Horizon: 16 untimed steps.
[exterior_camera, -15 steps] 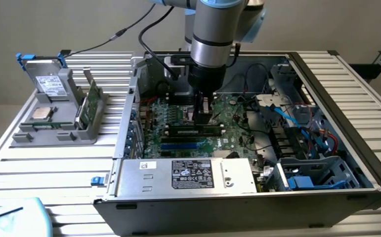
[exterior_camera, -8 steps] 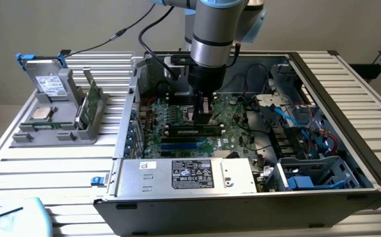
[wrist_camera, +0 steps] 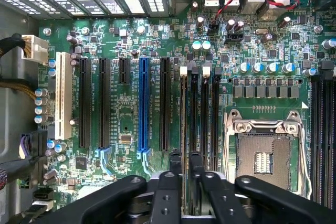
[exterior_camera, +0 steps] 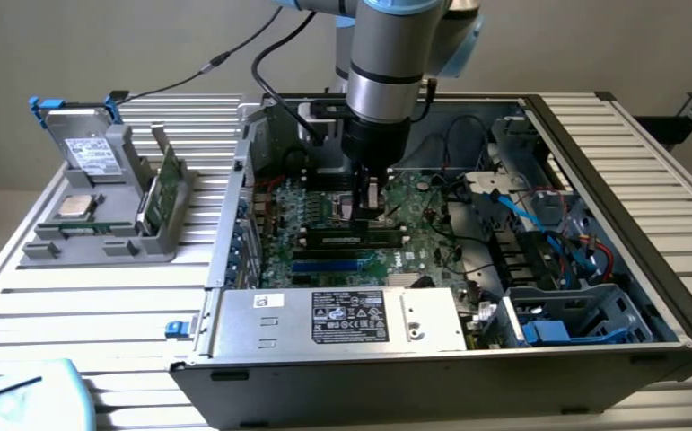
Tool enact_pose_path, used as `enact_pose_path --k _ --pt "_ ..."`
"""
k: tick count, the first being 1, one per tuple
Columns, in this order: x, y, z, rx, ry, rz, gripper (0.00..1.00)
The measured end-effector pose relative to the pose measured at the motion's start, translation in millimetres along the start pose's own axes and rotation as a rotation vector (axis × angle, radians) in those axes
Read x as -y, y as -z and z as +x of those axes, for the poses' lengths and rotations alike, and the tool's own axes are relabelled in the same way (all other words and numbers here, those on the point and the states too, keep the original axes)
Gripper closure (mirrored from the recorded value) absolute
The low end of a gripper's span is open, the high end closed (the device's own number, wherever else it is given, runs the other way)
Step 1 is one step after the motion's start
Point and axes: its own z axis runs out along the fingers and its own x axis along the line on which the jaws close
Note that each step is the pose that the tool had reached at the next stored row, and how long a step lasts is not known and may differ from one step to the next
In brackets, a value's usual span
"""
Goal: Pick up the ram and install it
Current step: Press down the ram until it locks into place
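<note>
It looked like a robotics lab or electronics assembly workshop. An open desktop computer case (exterior_camera: 466, 269) lay on a bench (exterior_camera: 106, 305) of ribbed aluminium profiles, its motherboard (wrist_camera: 157, 77) exposed. A grey fixture (exterior_camera: 106, 206) beside it held loose components, and an industrial robot arm (exterior_camera: 394, 63) reached into the case.

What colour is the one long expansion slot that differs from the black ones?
Blue. The slot shows best in the wrist view.

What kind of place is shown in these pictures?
Probably a robot test bench for computer assembly: an open computer case lies on a slatted metal table, and a grey parts fixture holds components beside it.
</note>
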Motion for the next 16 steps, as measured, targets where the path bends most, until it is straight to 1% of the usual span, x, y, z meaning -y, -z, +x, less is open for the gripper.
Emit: enact_pose_path --k 1,2,6,8,10,16 --pt "0.0 0.0 0.0 0.0 0.0 0.0 0.87" --pt "0.0 0.0 0.0 0.0 0.0 0.0 0.89" --pt "0.0 0.0 0.0 0.0 0.0 0.0 0.89" --pt "1.7 0.2 0.1 -0.0002 0.0 -0.0001 0.89" --pt "6.6 0.7 0.1 -0.0003 0.001 0.0 0.89" --pt "25.1 2.2 0.1 -0.0005 0.005 -0.0001 0.89"
